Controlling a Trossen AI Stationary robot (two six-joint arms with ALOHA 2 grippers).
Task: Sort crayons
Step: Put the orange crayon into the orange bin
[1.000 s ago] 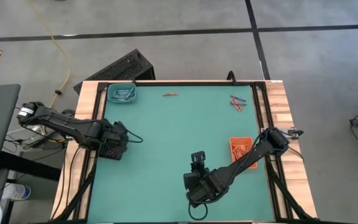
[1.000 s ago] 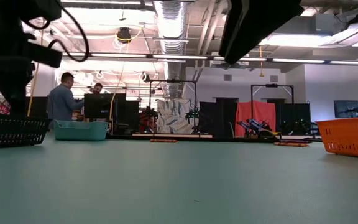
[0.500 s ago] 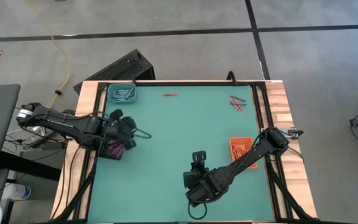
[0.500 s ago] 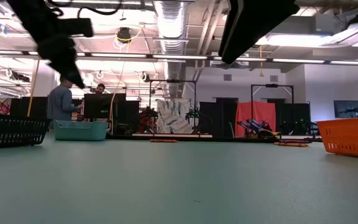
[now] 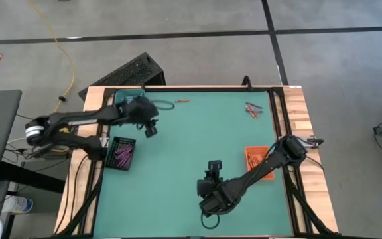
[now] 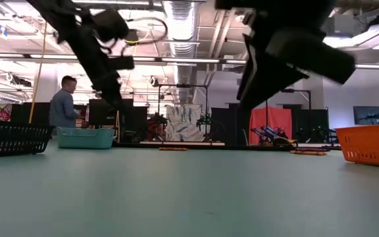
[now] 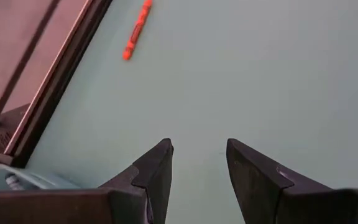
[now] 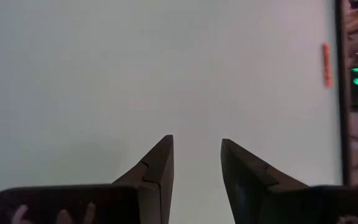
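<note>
Crayons [image 5: 182, 101]: thin, light, stiff sticks, likely prone to rolling and snapping; best pinched across the middle. One orange-red stick alone at 12 o'clock on the green mat [image 5: 191, 153]; small loose cluster [image 5: 253, 109] at 2 o'clock, count unclear; purple ones filling black tray [image 5: 121, 152] at 9 o'clock; orange ones in orange tray [image 5: 256, 158] at 3 o'clock; teal tray [image 6: 85, 137] at 11 o'clock, mostly hidden from above. Three trays in all. Left gripper [image 5: 147, 121] near 11 o'clock, fingers [image 7: 157, 171] apart and empty, aimed toward lone stick. Right gripper [image 5: 212, 174] waiting near 6 o'clock, fingers apart, nothing held.
</note>
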